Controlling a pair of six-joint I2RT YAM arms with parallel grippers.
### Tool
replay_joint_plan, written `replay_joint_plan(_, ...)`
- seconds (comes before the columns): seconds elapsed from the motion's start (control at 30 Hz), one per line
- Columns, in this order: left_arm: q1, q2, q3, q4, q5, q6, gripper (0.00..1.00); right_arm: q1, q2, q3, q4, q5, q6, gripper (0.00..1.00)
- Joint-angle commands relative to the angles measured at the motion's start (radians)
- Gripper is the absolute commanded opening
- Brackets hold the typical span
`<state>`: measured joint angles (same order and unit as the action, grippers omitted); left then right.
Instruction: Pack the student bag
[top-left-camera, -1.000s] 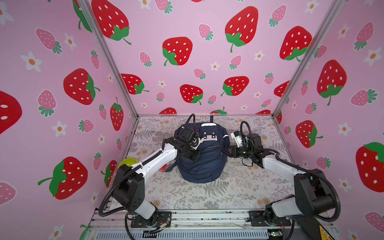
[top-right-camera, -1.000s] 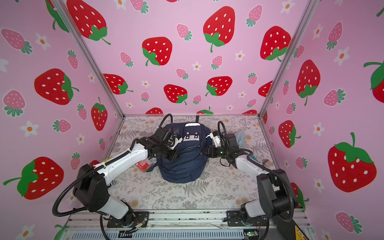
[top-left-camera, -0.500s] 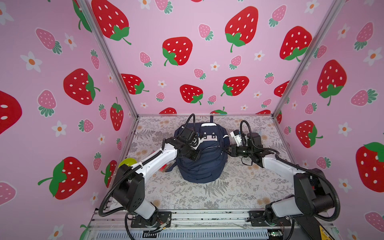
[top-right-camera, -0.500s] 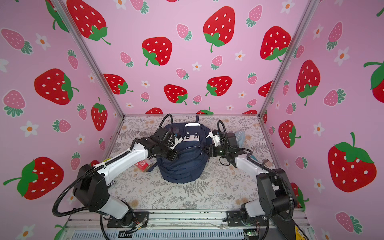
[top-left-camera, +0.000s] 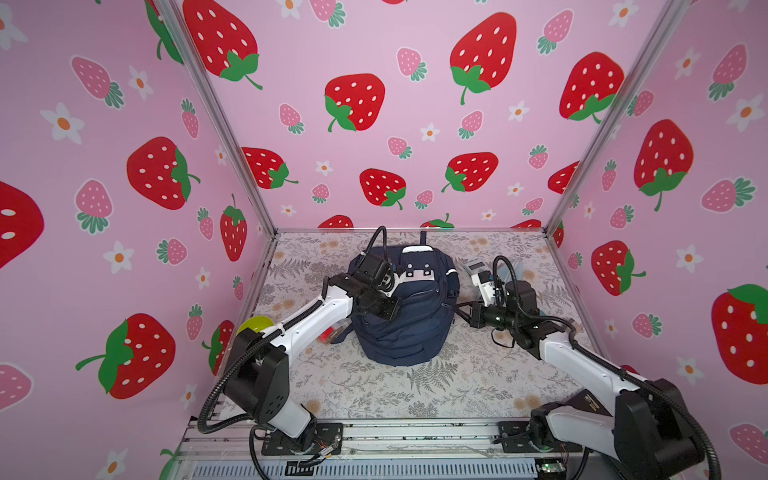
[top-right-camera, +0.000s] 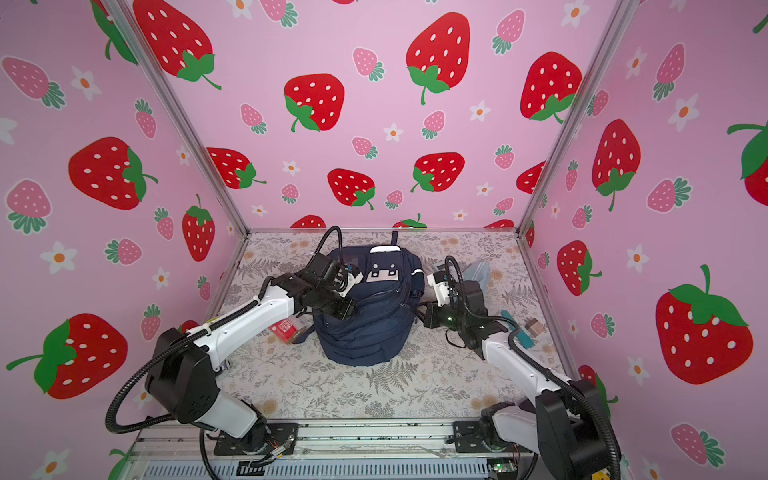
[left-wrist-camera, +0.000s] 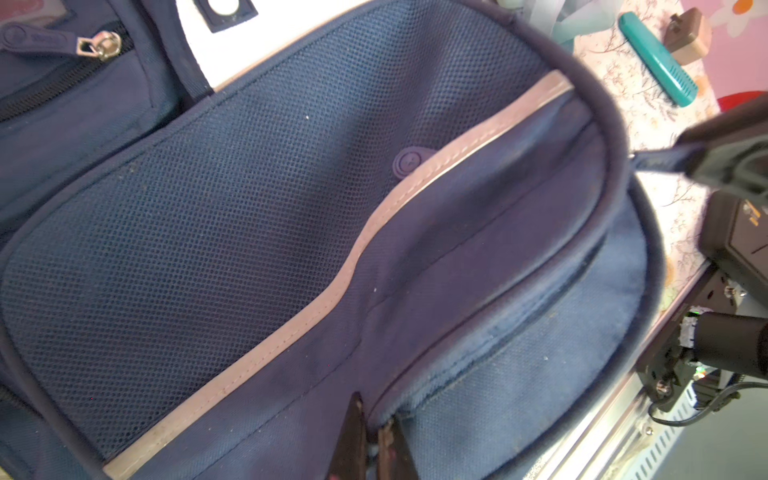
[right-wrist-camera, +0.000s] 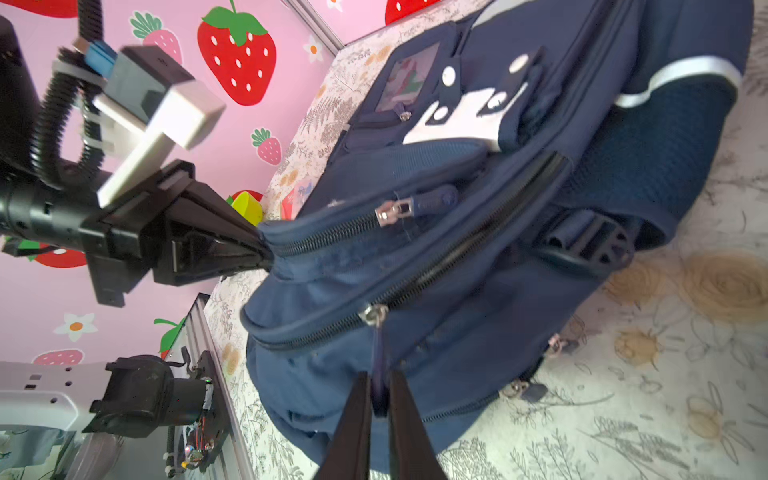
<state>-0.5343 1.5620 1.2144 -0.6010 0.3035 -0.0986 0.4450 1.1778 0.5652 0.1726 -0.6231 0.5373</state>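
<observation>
The student bag (top-left-camera: 405, 328) (top-right-camera: 365, 332) lies in the middle of the table, navy with white stripes and a white patch. My left gripper (top-left-camera: 394, 311) (left-wrist-camera: 372, 409) is shut on a fold of the bag's fabric beside a zip, on the bag's left side. That pinch also shows in the right wrist view, where the left gripper (right-wrist-camera: 262, 249) pulls the fabric taut. My right gripper (top-left-camera: 459, 307) (right-wrist-camera: 378, 382) is shut on the navy zip pull (right-wrist-camera: 377, 349) hanging from a metal slider (right-wrist-camera: 374, 312) on the bag's right side. The zips in view are closed.
A teal comb-like case (top-right-camera: 519, 330) and a small wooden block (top-right-camera: 534, 327) lie by the right wall. A light blue cloth (top-right-camera: 478, 270) sits behind the right arm. A red packet (top-right-camera: 284, 328) lies left of the bag, a yellow-green ball (top-left-camera: 254, 324) by the left wall.
My right gripper has closed on the zip pull at the bag's right side. The left gripper has kept its pinch on the fabric and has not moved.
</observation>
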Motion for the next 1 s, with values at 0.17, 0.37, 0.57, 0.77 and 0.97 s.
replay_joint_plan(0.17,0.023,-0.033,-0.012,0.076,0.039,-0.079,0.00,0.142,-0.112,-0.121,0.040,0.146,0.094,0.00)
replay_joint_plan(0.37,0.030,-0.039,-0.015,0.088,0.055,-0.097,0.00,0.219,-0.113,-0.106,0.016,0.207,0.096,0.00)
replay_joint_plan(0.57,0.036,-0.028,0.015,0.114,0.110,-0.166,0.00,0.378,-0.173,-0.094,-0.010,0.397,0.049,0.00)
replay_joint_plan(0.77,-0.006,-0.001,0.085,0.152,0.144,-0.245,0.00,0.534,-0.077,-0.019,-0.004,0.542,0.047,0.00)
replay_joint_plan(0.97,-0.083,0.081,0.216,0.150,0.129,-0.269,0.00,0.658,0.097,0.092,-0.014,0.720,0.139,0.00)
